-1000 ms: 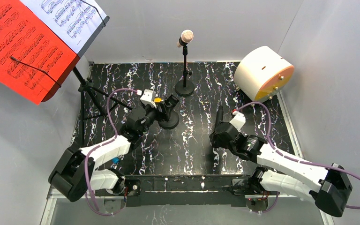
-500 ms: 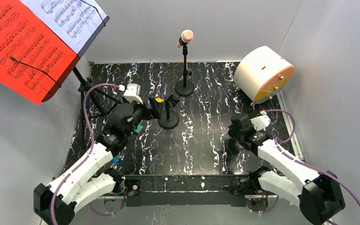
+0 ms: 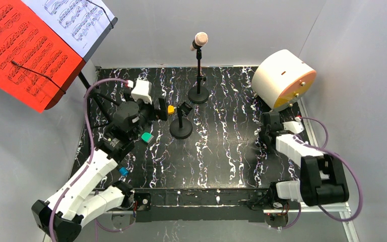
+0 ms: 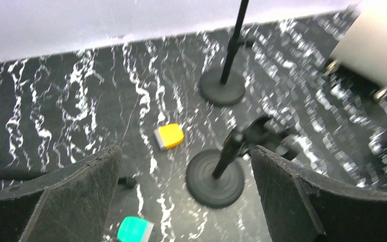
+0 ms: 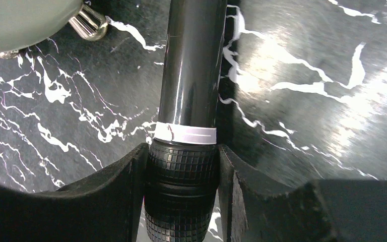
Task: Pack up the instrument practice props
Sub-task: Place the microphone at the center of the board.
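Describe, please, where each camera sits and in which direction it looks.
Top external: above and behind the bases, looking down on the table; both arms show whole, with left gripper and right gripper.
Left wrist: on the left arm, looking forward and down at the nearer pole and yellow block; its open fingers frame the view.
Right wrist: on the right arm, looking down; its fingers clamp the black microphone.
Shared: top and left wrist views both show the nearer pole and the white cylinder.
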Controlling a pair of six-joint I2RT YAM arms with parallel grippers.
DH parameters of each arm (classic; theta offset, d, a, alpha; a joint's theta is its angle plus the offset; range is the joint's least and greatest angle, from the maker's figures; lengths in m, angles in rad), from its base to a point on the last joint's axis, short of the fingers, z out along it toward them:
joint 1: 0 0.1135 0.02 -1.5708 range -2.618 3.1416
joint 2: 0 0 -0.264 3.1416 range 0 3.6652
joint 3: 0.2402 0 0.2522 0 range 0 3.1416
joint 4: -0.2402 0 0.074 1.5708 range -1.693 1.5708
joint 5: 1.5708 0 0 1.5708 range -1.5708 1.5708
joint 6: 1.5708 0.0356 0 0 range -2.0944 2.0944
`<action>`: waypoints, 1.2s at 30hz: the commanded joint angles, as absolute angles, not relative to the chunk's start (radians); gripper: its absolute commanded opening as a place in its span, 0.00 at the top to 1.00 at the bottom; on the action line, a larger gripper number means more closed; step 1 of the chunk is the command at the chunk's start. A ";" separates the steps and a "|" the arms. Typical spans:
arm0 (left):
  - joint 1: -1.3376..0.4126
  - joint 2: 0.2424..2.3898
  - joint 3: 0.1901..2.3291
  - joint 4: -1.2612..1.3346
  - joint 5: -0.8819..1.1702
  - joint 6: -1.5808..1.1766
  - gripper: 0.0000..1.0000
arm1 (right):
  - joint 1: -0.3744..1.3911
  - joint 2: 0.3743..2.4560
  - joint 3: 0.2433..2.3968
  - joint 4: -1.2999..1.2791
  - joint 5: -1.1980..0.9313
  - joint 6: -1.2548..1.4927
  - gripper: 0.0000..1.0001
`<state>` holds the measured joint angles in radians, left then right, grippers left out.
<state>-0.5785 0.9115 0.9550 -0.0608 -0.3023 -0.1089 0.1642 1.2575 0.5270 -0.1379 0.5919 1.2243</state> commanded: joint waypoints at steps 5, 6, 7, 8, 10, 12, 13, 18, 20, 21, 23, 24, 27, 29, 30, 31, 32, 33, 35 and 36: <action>-0.537 0.789 0.770 0.090 -0.367 -0.005 0.02 | 0.134 1.445 0.656 0.049 0.647 1.191 0.72; -0.536 0.787 0.764 0.098 -0.369 -0.005 0.02 | 0.130 1.458 0.661 0.058 0.645 1.189 0.66; -0.535 0.787 0.759 0.103 -0.371 -0.005 0.02 | 0.128 1.469 0.666 0.064 0.645 1.189 0.61; -0.535 0.787 0.755 0.107 -0.373 -0.005 0.02 | 0.128 1.477 0.670 0.070 0.643 1.189 0.56; -0.533 0.799 0.753 0.108 -0.364 -0.006 0.02 | 0.126 1.483 0.670 0.089 0.637 1.186 0.44; -0.528 0.812 0.756 0.104 -0.352 -0.012 0.02 | 0.125 1.483 0.663 0.114 0.632 1.181 0.37; -0.525 0.815 0.759 0.102 -0.349 -0.016 0.02 | 0.124 1.483 0.659 0.122 0.629 1.180 0.34; -0.513 0.802 0.744 0.120 -0.340 -0.018 0.02 | 0.117 1.468 0.648 0.149 0.614 1.157 0.24; -0.509 0.796 0.734 0.138 -0.322 -0.016 0.02 | 0.117 1.450 0.644 0.159 0.596 1.137 0.22; -0.507 0.794 0.731 0.141 -0.318 -0.015 0.02 | 0.117 1.436 0.641 0.161 0.585 1.126 0.22; -0.503 0.788 0.733 0.141 -0.306 -0.015 0.02 | 0.117 1.388 0.627 0.173 0.565 1.097 0.19; -0.502 0.783 0.733 0.141 -0.304 -0.015 0.02 | 0.116 1.372 0.617 0.177 0.555 1.085 0.19; -0.499 0.764 0.729 0.144 -0.304 -0.014 0.02 | 0.116 1.293 0.593 0.176 0.514 1.022 0.11; -0.497 0.759 0.727 0.146 -0.303 -0.014 0.02 | 0.115 1.232 0.579 0.153 0.483 0.965 0.08; -0.497 0.760 0.728 0.144 -0.300 -0.015 0.02 | 0.115 1.207 0.572 0.149 0.459 0.933 0.06; -0.497 0.759 0.729 0.143 -0.295 -0.016 0.02 | 0.117 1.186 0.569 0.143 0.436 0.904 0.03; -0.496 0.759 0.730 0.141 -0.289 -0.018 0.02 | 0.118 1.162 0.566 0.128 0.416 0.881 0.02; -0.497 0.758 0.729 0.141 -0.280 -0.022 0.02 | 0.118 1.140 0.561 0.127 0.389 0.854 0.01; -0.497 0.759 0.729 0.141 -0.269 -0.027 0.02 | 0.124 1.099 0.556 0.125 0.323 0.784 0.01; -0.497 0.760 0.730 0.141 -0.263 -0.029 0.02 | 0.133 1.082 0.559 0.122 0.295 0.754 0.01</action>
